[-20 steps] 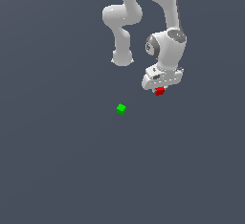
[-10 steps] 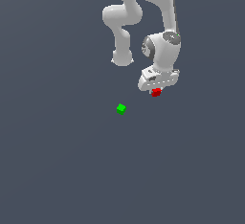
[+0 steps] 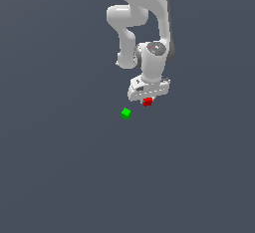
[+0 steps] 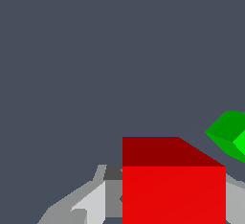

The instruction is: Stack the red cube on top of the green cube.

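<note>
The red cube (image 3: 147, 102) sits between the fingers of my white gripper (image 3: 148, 101), which is shut on it. The green cube (image 3: 126, 113) lies on the grey floor, a short way to the exterior view's left of the red cube and slightly nearer the camera, apart from it. In the wrist view the red cube (image 4: 173, 184) fills the lower middle between the grey fingers (image 4: 91, 201), and the green cube (image 4: 230, 134) shows at the picture's edge beside it. Whether the red cube is lifted off the floor cannot be told.
A plain dark grey floor (image 3: 60, 167) surrounds the cubes. The white arm (image 3: 144, 23) rises behind the gripper.
The gripper with the red cube has moved toward the exterior view's left and a little lower in the picture, closer to the green cube. The green cube has not moved.
</note>
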Robot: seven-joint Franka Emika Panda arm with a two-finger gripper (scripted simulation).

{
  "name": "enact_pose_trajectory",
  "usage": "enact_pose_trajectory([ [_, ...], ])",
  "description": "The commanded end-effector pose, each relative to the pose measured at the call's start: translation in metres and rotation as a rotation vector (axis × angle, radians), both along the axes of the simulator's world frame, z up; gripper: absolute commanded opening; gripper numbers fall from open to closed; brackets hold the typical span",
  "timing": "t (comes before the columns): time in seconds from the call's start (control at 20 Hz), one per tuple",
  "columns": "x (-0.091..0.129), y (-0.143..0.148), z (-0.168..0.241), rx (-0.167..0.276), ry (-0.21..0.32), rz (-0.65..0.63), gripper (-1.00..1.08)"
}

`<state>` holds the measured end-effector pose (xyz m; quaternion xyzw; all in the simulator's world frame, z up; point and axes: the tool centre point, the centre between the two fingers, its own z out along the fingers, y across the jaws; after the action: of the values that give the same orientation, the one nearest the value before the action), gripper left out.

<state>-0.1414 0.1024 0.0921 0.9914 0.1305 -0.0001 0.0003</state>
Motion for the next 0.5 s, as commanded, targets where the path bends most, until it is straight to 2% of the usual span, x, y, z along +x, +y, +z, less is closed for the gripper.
enact_pose_trajectory([
  [0.0, 0.007, -0.027, -0.007, 0.000, -0.001, -0.001, -1.00],
  [0.2, 0.018, -0.063, -0.017, -0.001, -0.001, -0.001, -1.00],
  [0.45, 0.029, -0.094, -0.026, 0.000, 0.000, -0.001, -1.00],
])
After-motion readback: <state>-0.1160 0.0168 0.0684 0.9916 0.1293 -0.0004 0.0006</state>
